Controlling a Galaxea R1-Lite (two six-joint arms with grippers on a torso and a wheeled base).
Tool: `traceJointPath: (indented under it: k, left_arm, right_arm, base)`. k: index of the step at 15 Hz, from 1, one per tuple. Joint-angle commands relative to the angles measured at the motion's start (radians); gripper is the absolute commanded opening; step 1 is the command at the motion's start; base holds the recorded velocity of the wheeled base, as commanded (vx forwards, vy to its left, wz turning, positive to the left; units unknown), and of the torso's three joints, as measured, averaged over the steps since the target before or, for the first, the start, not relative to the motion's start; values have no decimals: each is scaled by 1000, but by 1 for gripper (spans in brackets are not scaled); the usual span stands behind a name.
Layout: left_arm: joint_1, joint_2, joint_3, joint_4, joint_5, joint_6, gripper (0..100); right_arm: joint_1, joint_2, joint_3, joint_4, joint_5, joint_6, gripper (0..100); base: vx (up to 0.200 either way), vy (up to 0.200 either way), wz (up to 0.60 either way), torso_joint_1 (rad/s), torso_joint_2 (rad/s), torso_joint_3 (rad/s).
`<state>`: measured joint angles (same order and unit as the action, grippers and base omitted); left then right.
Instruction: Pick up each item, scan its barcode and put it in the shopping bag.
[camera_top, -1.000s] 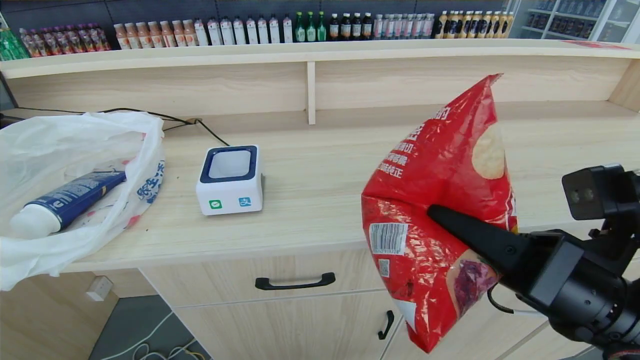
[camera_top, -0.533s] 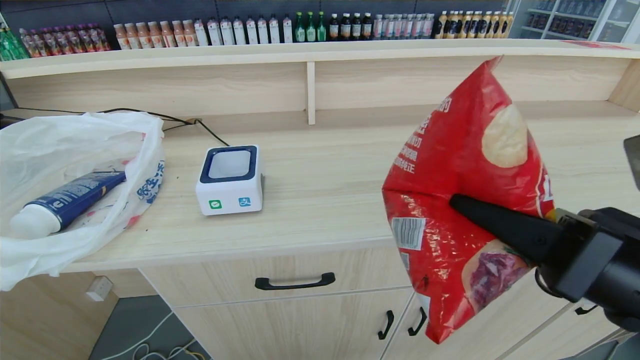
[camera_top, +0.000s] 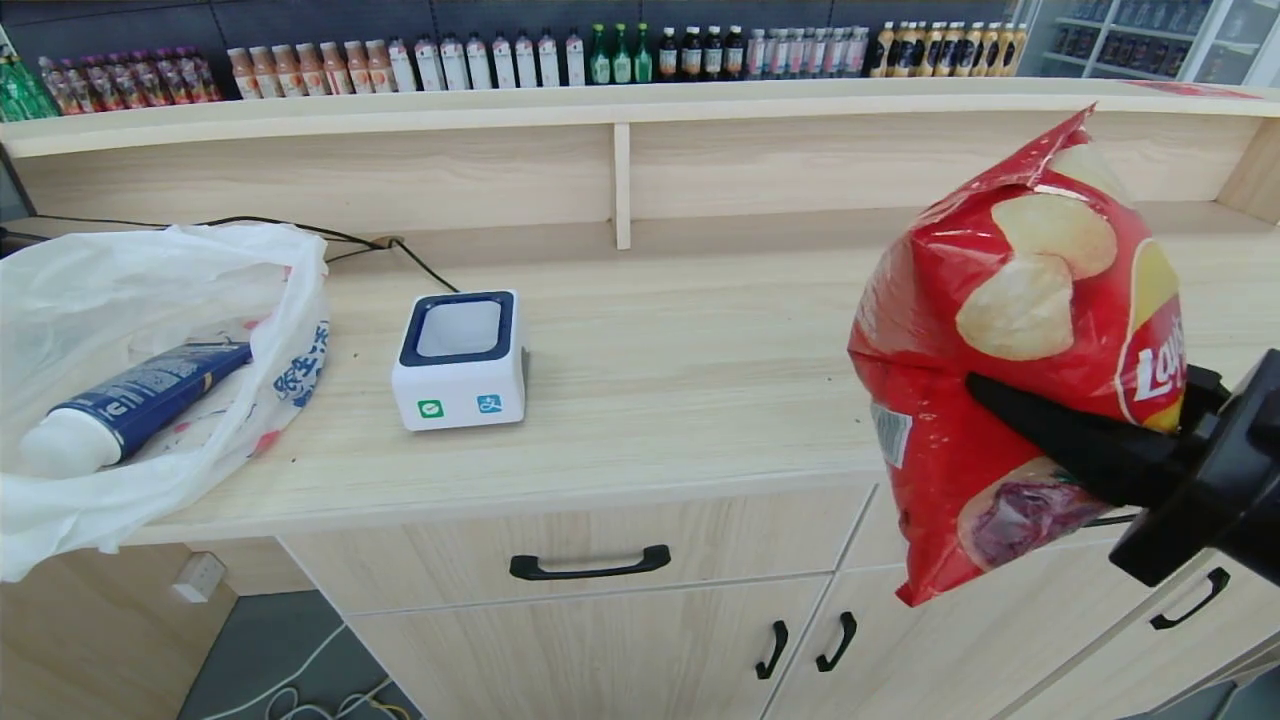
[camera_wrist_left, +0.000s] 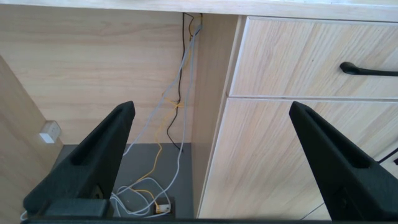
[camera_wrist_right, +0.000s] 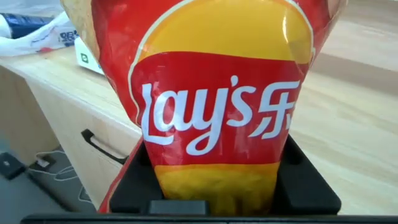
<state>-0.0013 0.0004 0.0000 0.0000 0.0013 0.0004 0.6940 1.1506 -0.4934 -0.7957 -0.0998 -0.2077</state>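
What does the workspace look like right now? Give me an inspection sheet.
Surface: light wood counter.
Job's things: chip bag held up above the counter's right end; scanner on the counter, window up; shopping bag open at the left, a tube inside.
Clutter: nothing seen.
Grippers: right gripper shut on the chip bag; left gripper open, low before the drawers.
Cables: black cable runs from the scanner toward the counter's back; loose cables on the floor.
Surroundings: bottles in a row behind the counter.
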Motion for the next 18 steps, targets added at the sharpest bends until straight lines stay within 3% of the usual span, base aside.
traceJointPath:
  k: [1,3,6,8,11,15,18]
  left_arm:
    - [0,0,0,0,0,0,100]
    - [1,0,0,0,0,0,100]
    - [0,0,0,0,0,0,100]
    - [1,0,0,0,0,0,100]
    - [1,0,0,2,0,-5,100]
    - [1,0,0,0,0,-2,100]
    - [1,0,0,0,0,-3,100]
  right_arm:
    - [-4,-40,22,0,-40,-7,0]
    - [-13,-65,50,0,-64,14,0]
    - [-133,-75,65,-5,-58,71,0]
    - [-149,-68,72,-14,-58,97,0]
    - [-205,12,55,-106,-58,117,0]
    - [-260,144,58,-270,-49,85,0]
    - [-261,199,-33,-362,68,-33,0]
  base:
    - [0,0,0,0,0,0]
    - [0,0,0,0,0,0]
    - [0,0,0,0,0,0]
    - [0,0,0,0,0,0]
    - [0,0,0,0,0,0]
    - [0,0,0,0,0,0]
    - [0,0,0,0,0,0]
